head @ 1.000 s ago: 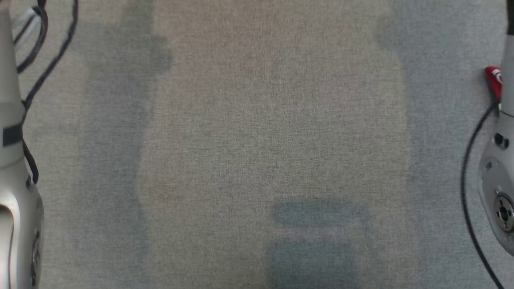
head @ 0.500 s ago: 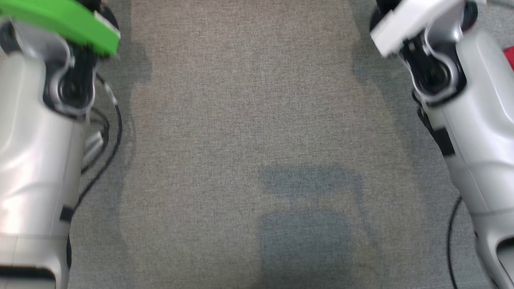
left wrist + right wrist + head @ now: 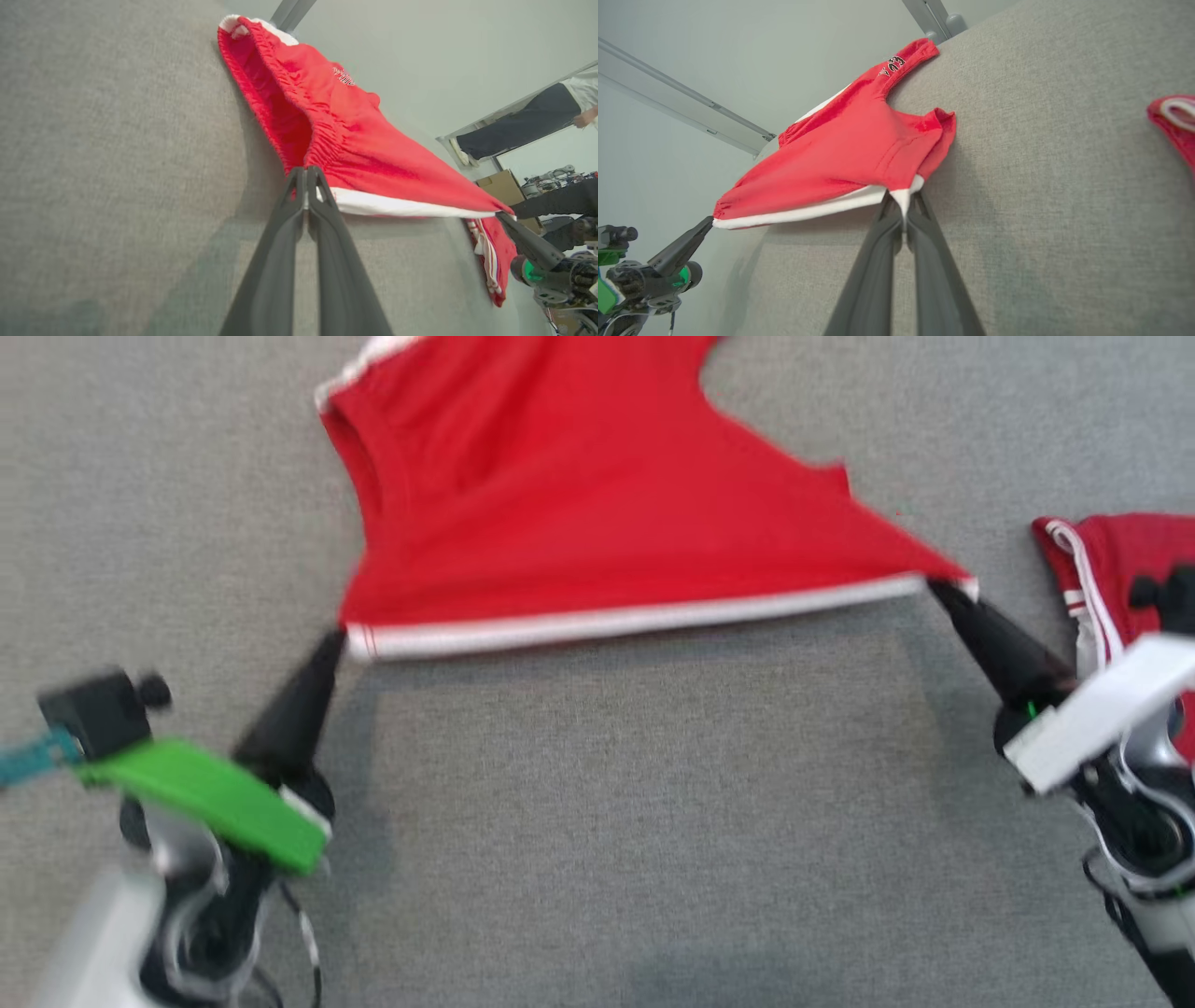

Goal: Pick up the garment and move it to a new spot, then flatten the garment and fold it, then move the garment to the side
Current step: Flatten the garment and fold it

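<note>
The garment (image 3: 579, 513) is a pair of red shorts with a white stripe down each side, spread on the grey fabric surface and stretched taut between both grippers. My left gripper (image 3: 338, 639) is shut on the near side's left corner; the left wrist view shows the garment (image 3: 355, 140) pinched at the tips of the left gripper (image 3: 306, 171). My right gripper (image 3: 936, 586) is shut on the near side's right corner. In the right wrist view the white band of the garment (image 3: 840, 163) sits between the closed tips of the right gripper (image 3: 903, 200).
A second red garment with white stripes (image 3: 1111, 569) lies at the right edge, beside my right arm. Grey fabric surface (image 3: 607, 821) stretches in front of the shorts. A person's legs (image 3: 514, 121) show in the background of the left wrist view.
My arms have come down, bringing the garment and both fingertips into view. Earlier frames showed only bare fabric and my forearms at the sides.
</note>
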{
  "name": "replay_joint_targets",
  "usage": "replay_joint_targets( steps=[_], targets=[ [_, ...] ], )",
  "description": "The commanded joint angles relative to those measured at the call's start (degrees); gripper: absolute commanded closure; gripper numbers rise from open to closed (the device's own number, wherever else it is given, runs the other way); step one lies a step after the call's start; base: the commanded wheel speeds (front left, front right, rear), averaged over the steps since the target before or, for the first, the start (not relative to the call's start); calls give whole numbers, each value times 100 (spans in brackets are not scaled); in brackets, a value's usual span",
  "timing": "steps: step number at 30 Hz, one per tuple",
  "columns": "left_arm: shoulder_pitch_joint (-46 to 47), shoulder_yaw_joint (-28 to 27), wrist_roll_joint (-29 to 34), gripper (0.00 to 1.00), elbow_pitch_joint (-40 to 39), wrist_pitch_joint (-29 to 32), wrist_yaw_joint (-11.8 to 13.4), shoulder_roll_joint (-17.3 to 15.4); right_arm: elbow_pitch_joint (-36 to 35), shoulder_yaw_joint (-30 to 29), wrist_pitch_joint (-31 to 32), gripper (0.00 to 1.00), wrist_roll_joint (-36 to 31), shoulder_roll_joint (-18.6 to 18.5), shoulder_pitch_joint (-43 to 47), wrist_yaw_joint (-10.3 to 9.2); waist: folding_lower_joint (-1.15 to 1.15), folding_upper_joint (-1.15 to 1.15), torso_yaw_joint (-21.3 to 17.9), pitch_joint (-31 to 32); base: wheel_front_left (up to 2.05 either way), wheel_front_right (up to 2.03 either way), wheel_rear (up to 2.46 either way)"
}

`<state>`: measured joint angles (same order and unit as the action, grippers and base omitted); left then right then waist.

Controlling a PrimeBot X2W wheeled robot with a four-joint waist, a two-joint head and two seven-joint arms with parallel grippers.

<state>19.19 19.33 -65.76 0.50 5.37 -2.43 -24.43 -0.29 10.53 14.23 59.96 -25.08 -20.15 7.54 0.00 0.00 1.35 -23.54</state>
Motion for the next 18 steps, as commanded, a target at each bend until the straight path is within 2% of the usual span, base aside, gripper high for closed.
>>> replay_joint_targets(
  steps=[1,7,10,11,13,18],
  targets=[
    [-357,19,53,100,-134,-5,126,-110,-97,-108,33,100,46,-65,288,-11,0,0,36,511,0,0,0],
    [-2193,178,-115,100,-1073,-178,708,-82,-851,-679,289,100,92,-151,1931,-12,0,0,57,985,0,0,0],
    [-2844,218,-169,100,-1346,-335,852,2,-1247,-1035,396,100,5,-112,2742,-12,0,0,105,1154,0,0,0],
    [-3218,227,-311,100,-1535,-423,869,78,-1587,-1296,500,100,18,-49,3251,-12,0,0,118,1220,0,0,0],
    [-3506,237,-328,100,-1732,-492,898,56,-1960,-1573,596,100,27,40,3681,-13,0,0,122,1224,0,0,0],
    [-3820,165,-347,100,-2161,-562,996,-18,-2603,-2018,893,100,-15,321,4088,-13,0,0,77,1089,0,0,0]
  ],
)
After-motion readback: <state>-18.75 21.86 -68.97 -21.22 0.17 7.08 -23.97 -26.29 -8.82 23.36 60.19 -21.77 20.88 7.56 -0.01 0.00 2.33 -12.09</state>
